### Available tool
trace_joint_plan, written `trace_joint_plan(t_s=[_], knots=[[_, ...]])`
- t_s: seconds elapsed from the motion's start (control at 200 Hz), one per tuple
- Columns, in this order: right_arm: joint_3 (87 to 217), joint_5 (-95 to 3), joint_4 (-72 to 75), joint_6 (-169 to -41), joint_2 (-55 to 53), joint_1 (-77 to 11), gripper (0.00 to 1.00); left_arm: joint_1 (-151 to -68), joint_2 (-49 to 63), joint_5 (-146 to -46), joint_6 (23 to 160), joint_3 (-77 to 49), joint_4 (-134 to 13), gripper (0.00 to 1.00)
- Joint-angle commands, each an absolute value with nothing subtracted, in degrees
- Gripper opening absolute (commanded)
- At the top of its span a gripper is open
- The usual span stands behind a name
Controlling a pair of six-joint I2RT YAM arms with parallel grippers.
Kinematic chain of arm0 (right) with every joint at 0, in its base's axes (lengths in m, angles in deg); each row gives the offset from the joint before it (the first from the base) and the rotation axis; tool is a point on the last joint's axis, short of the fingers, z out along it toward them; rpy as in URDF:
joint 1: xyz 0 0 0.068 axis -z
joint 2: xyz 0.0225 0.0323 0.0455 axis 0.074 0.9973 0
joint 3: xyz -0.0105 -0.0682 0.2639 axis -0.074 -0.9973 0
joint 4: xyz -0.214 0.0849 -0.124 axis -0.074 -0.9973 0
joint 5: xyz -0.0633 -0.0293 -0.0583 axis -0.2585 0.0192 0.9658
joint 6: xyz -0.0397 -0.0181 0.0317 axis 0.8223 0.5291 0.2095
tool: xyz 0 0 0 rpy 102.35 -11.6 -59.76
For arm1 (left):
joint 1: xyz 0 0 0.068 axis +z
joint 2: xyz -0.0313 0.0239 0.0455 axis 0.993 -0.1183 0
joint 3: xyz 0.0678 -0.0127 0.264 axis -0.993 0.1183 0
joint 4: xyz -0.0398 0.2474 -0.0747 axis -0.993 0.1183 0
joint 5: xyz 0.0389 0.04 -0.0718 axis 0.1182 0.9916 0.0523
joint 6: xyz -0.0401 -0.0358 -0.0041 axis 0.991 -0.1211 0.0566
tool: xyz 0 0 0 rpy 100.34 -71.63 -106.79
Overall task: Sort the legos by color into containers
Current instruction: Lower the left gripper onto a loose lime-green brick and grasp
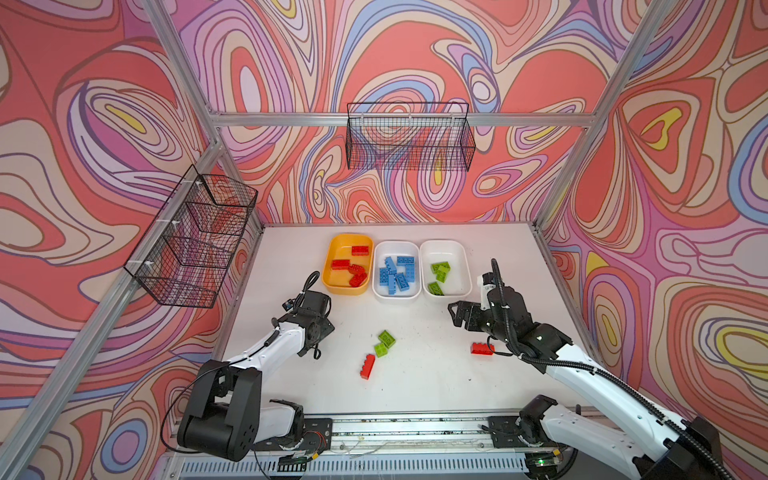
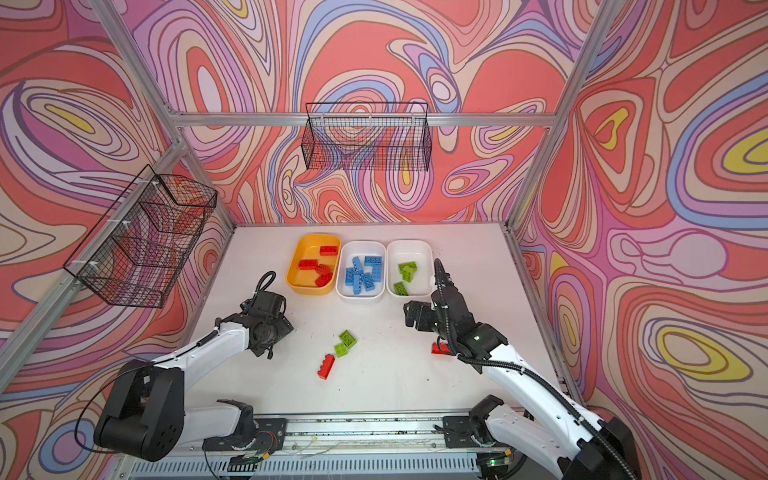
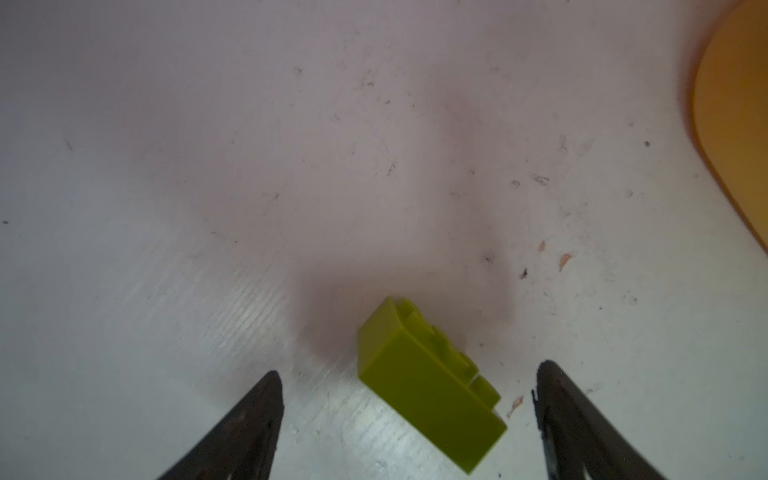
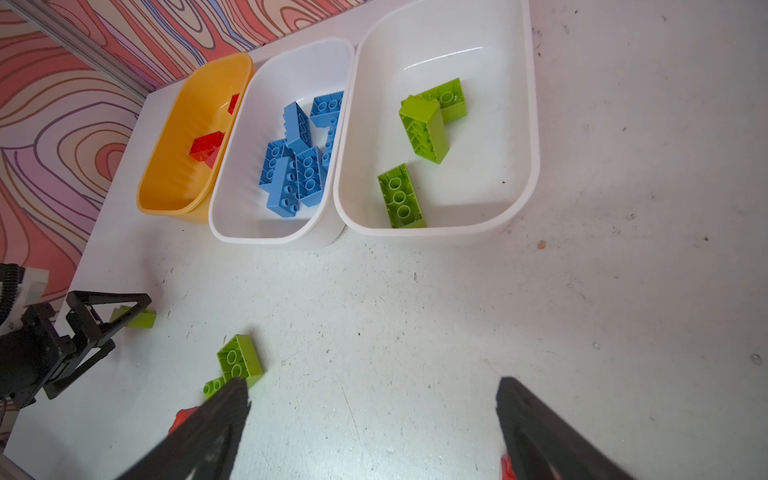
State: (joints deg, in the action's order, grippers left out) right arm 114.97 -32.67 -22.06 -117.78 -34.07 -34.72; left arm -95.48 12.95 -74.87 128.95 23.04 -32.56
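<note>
Five legos lie loose on the surface [image 1: 415, 395], while the rest sit sorted in the three tubs at the back: reds in the yellow-orange tub [image 1: 347, 290], blues in the middle white tub [image 1: 395, 296], greens in the right white tub [image 1: 461, 253]. My left hand [image 3: 408, 370] is down low around a green brick [image 3: 424, 382] that lies on its side, studs facing sideways. The fingers stand apart with a gap on either flank, so nothing is gripped yet. I judge they are set to straddle it before closing, but the brick lies askew between them and may twist as they meet. It rests near the yellow-orange tub, well apart from the green one, so a carry across the row awaits. My right hand [image 4: 372, 381] hangs fully spread and empty, facing the tubs. Two more green bricks [image 1: 387, 338] touch mid-surface, a red brick [image 1: 367, 366] lies just beside them, and another red brick [image 1: 482, 348] lies below my right arm.
</note>
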Motion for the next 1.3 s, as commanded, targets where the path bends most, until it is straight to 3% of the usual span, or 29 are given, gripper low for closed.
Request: trace_joint_plan(t_s=[0.0,0.21,0.456,0.846,1.047,1.297], knots=[[114.1,-32.2,-21.7,-117.2,-33.9,-35.0,0.98,-95.0,11.1,-76.0,128.6,21.1,-34.2,0.75],[113.5,-32.4,-20.7,-116.9,-32.9,-35.0,0.98,-95.0,7.5,-75.4,127.4,18.5,-34.0,0.7],[113.5,-32.5,-19.6,-115.7,-31.0,-35.0,0.98,-95.0,4.2,-75.0,126.5,16.5,-34.1,0.57],[113.5,-33.3,-17.9,-114.7,-29.0,-35.1,0.98,-95.0,1.3,-79.2,125.2,15.1,-33.6,0.08],[113.5,-33.1,-18.0,-114.7,-29.9,-35.0,0.98,-97.1,5.1,-80.7,123.9,13.4,-30.4,0.05],[112.7,-30.7,-20.5,-116.2,-35.3,-35.0,0.98,-110.2,3.9,-76.7,121.3,-3.9,-23.1,0.05]])
